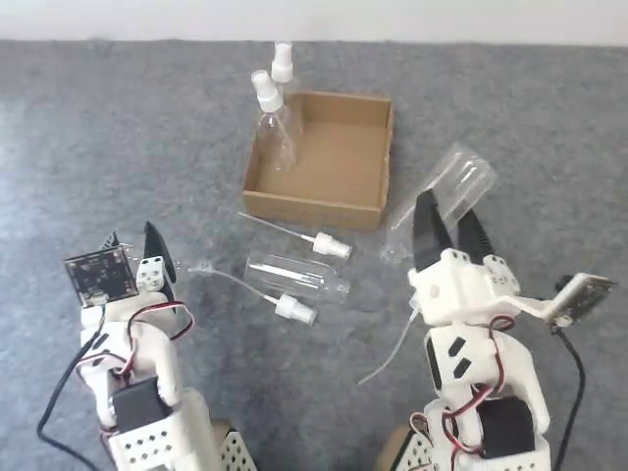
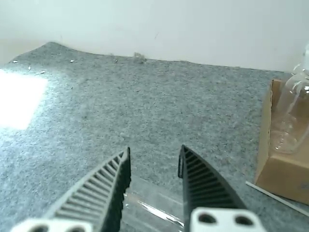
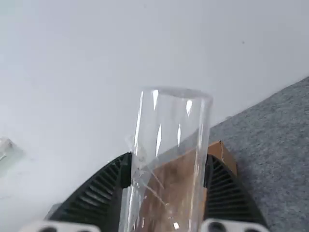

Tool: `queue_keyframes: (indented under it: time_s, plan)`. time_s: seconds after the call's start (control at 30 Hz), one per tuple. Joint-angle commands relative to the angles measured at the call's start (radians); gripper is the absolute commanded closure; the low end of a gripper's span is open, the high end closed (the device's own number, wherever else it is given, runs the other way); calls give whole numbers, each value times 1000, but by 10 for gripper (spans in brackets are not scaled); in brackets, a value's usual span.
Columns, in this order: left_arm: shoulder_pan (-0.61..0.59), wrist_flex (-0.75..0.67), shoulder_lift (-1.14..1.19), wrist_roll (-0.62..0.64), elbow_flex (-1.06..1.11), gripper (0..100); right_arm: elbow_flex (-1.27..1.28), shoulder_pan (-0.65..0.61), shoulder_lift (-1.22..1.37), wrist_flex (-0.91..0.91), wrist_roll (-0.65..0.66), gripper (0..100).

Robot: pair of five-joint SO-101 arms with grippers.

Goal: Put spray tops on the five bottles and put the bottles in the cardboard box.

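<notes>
A grey carpet-like table cover spread under everything, and toward its far edge sat the open brown cardboard box. The right gripper hung just beside the box's right wall, clamped on a clear uncapped plastic bottle. The right wrist view showed both jaws pressed against that bottle's sides, with the box's brown showing through it. The left gripper sat well apart from the box, at the near left. Its wrist view caught clear plastic low beside it, but whether it gripped anything could not be told. That view also showed the box's side wall. Two clear bottles with white spray tops stood at the box's far left corner, one behind the other. From above, a second uncapped clear bottle lay on its side in front of the box, between two loose white spray tops with long thin tubes.
</notes>
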Motion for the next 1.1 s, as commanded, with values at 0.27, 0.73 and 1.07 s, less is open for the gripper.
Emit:
queue_keyframes:
  time_s: [0.27, 0.73, 1.07]
  plan:
    - [-5, -29, -17, 11, -4, 848, -6, 101, 99, -82, -9, 858]
    - [-5, -28, -17, 9, -4, 848, -124, 283, 645, -298, -212, 858]
    - [-5, -32, -17, 9, 4, 848, -127, 372, 788, -403, -290, 858]
